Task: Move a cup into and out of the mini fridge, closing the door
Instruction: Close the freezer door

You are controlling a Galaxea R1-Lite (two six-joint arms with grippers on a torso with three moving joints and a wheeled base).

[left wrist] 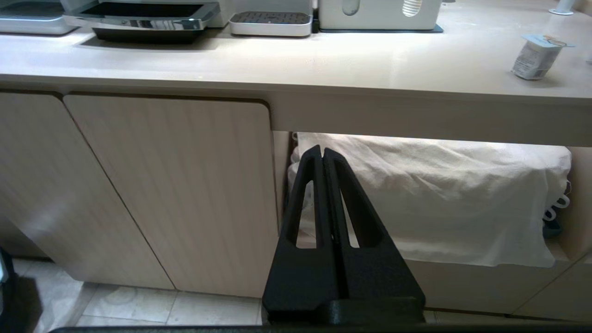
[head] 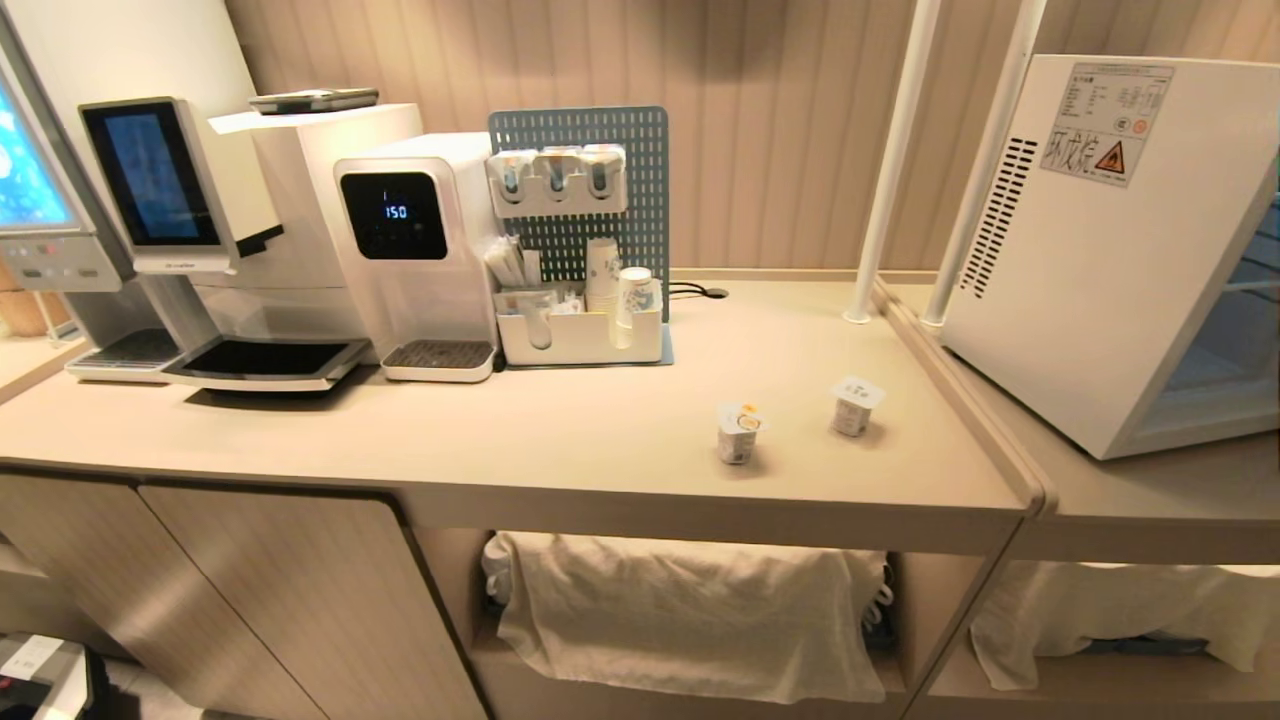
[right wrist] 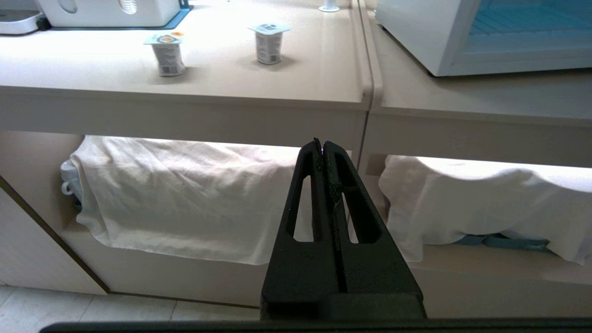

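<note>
Two small sealed cups stand on the beige counter (head: 560, 430): one with an orange-marked lid (head: 740, 432) (right wrist: 167, 54) (left wrist: 536, 56), and one with a plain lid (head: 855, 405) (right wrist: 269, 43) to its right. The white mini fridge (head: 1090, 260) (right wrist: 416, 32) sits on the adjoining counter at the right. Its bluish inside and wire shelf show at its front, and I cannot make out the door. My left gripper (left wrist: 322, 152) and right gripper (right wrist: 321, 144) hang below counter height in front of the lower shelves. Both are shut and empty, and neither shows in the head view.
A coffee machine (head: 250, 230), a water dispenser (head: 420, 250) and an organiser with paper cups (head: 585, 320) line the back left. Two white poles (head: 890, 160) rise beside the fridge. White cloths (head: 680, 610) cover the open shelves below, next to cabinet doors (head: 280, 600).
</note>
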